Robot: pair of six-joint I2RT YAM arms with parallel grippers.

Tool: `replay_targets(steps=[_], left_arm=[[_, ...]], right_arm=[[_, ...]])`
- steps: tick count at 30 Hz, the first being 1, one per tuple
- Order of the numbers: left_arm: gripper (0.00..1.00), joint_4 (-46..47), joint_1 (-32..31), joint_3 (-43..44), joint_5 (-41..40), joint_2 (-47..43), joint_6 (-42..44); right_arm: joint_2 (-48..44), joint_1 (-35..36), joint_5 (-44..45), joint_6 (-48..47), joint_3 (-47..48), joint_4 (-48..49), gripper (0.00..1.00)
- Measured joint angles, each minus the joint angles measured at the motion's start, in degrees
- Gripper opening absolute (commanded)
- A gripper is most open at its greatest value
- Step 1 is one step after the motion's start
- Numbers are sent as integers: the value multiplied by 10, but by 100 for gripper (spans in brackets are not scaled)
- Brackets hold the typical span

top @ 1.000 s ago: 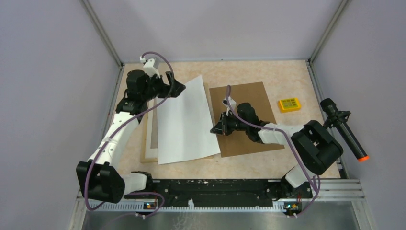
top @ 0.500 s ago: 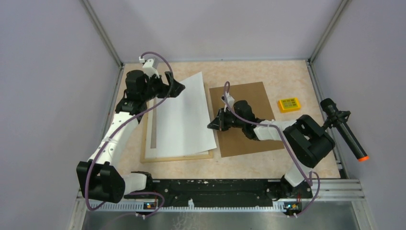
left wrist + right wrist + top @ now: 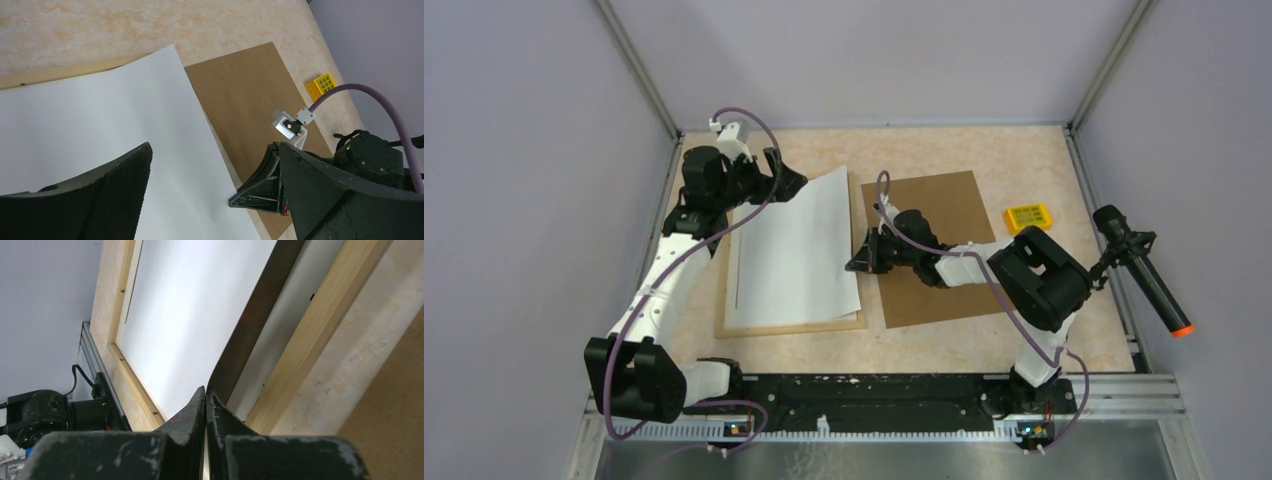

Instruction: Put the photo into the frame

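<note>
while left gripper [image 3: 791, 174] gapes, right gripper [image 3: 855, 265] pinches photo [image 3: 794, 250] over frame [image 3: 794, 326].

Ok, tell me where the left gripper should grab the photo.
Probably the far edge near its raised right corner, from the far side. The photo is a thin sheet, white side up; the right gripper pinches its right edge up off the frame, so the open left gripper can get under there.
</note>
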Motion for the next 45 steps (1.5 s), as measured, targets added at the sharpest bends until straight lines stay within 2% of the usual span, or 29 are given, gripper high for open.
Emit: replay_targets(steps=[17, 21, 25, 29, 34, 37, 43, 45], left_arm=[[99, 5, 3, -2, 7, 0, -11], [99, 8, 4, -3, 10, 0, -13], [99, 9, 4, -3, 13, 0, -13], [99, 10, 5, -3, 15, 1, -13], [99, 13, 6, -3, 17, 4, -13], [99, 12, 8, -3, 17, 6, -13], [99, 13, 8, -3, 17, 7, -13], [99, 13, 8, -3, 17, 8, -13]], right_arm=[[20, 25, 37, 45, 28, -18, 1], [20, 24, 31, 83, 28, -19, 15], [21, 24, 29, 113, 28, -16, 34], [28, 24, 31, 135, 28, -7, 38], [54, 26, 43, 156, 40, -3, 35], [65, 31, 51, 181, 43, 12, 21], [71, 37, 56, 246, 43, 71, 0], [71, 36, 52, 261, 42, 88, 0]])
